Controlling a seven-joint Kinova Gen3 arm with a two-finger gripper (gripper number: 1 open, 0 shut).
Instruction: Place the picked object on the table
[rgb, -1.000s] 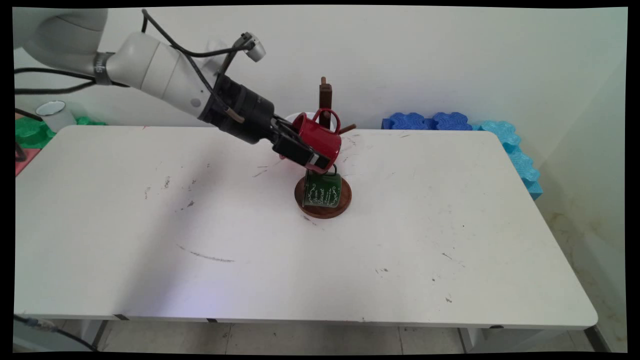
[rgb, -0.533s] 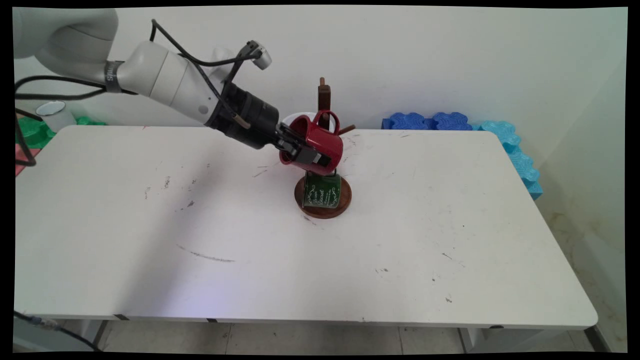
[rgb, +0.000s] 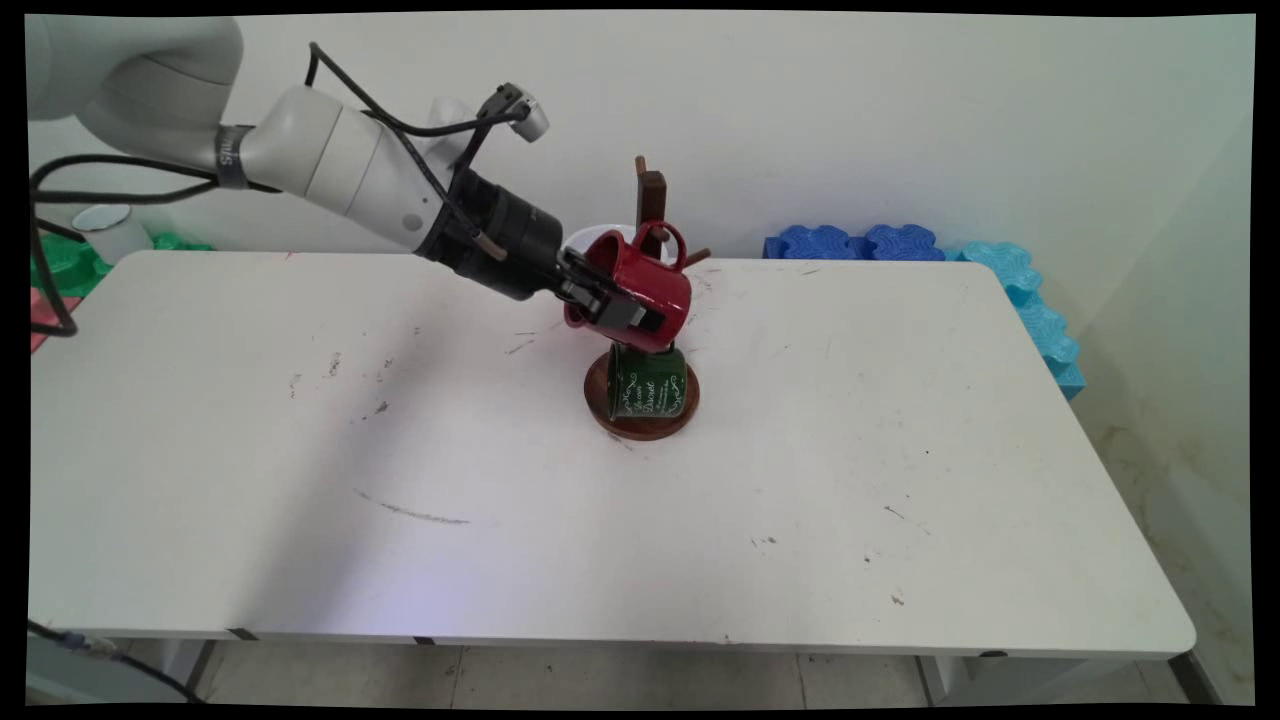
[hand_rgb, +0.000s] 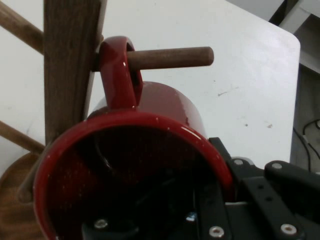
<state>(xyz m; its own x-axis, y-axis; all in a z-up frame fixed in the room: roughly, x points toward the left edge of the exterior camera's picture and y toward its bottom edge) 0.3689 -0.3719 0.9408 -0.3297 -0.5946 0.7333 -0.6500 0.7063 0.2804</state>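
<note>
From the left, the black gripper (rgb: 612, 305) clamps the rim of a red mug (rgb: 645, 285), one finger inside it. The mug's handle (hand_rgb: 117, 75) is threaded on a peg (hand_rgb: 170, 57) of the wooden mug tree (rgb: 650, 195) at mid-table, above a hanging green mug (rgb: 647, 385).

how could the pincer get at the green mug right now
Probably not as things stand. The pincer is shut on the red mug, whose handle is looped over a peg of the wooden rack. The green mug hangs directly beneath, so the red mug blocks the way.
</note>
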